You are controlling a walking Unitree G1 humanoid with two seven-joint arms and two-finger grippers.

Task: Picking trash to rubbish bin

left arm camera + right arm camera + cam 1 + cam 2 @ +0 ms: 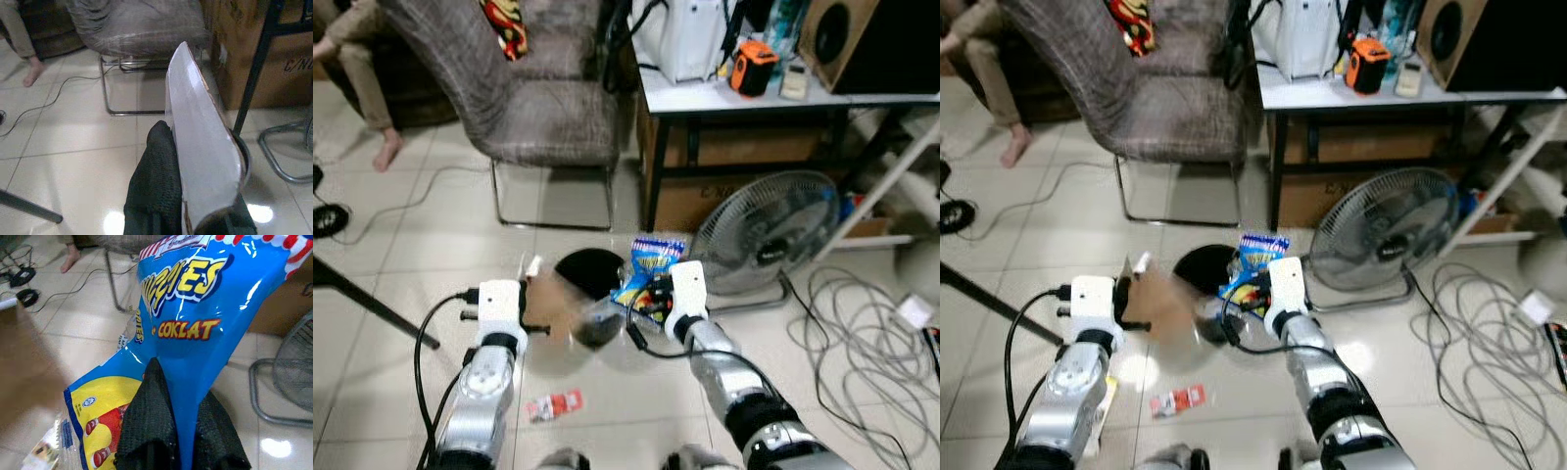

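Pinching snack bag [195, 313] in R tool [183, 431] fingers.

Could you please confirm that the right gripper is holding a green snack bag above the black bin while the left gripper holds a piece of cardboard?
Not quite: the snack bag is blue, as the right wrist view shows. The rest stands: right gripper, black bin, left gripper, cardboard.

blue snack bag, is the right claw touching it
Touching. The right wrist view shows the right claw pinching the blue snack bag, with one black finger pressed on each side of the crumpled foil.
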